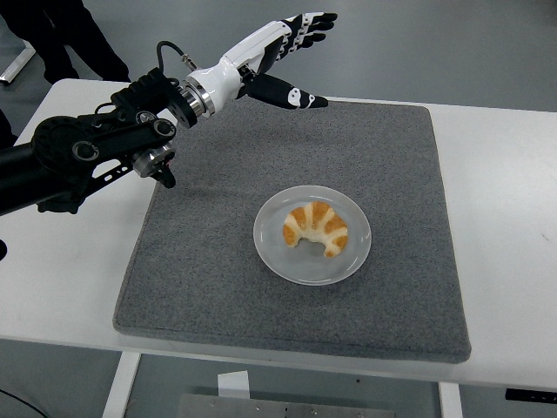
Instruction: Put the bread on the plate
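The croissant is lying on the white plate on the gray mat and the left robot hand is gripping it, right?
Not quite. The head view shows the left robot hand open and raised well clear of the croissant. The croissant does lie on the white plate on the gray mat.

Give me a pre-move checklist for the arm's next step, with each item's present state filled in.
1. Bread lies on the plate: ok.
2. Bread inside the rim, nothing overhanging: ok.
3. Left hand empty, fingers spread: ok.
4. Left hand raised clear of plate and bread: ok.
5. Plate fully on the grey mat: ok.
6. Right arm's position: cannot tell, out of view.
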You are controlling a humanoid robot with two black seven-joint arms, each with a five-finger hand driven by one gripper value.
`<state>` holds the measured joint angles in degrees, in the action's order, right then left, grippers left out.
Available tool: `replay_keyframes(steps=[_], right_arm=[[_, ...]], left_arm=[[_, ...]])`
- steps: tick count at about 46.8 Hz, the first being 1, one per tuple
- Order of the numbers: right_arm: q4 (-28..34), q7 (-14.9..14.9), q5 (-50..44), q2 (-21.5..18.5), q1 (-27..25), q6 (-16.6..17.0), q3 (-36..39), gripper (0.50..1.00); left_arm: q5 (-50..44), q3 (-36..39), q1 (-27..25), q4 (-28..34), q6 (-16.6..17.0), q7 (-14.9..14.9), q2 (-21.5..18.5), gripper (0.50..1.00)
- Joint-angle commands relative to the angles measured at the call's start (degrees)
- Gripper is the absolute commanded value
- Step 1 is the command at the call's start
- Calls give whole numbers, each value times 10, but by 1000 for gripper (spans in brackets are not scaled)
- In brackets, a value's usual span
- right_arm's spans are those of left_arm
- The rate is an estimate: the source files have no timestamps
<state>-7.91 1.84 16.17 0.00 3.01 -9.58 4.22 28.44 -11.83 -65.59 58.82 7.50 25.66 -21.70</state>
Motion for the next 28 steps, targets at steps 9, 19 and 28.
replay_keyframes(steps=[9, 19, 28], right_arm=[[0, 0, 0, 0, 0, 0, 0, 952], [0, 0, -1, 0, 0, 0, 0, 952], [0, 0, 1, 0, -1, 0, 1, 952]], left_arm=[[-148, -32, 23, -32, 1, -3, 2, 1000], [-274, -35, 23, -36, 6, -3, -13, 1000], [-355, -69, 40, -46, 6, -23, -27, 1000]])
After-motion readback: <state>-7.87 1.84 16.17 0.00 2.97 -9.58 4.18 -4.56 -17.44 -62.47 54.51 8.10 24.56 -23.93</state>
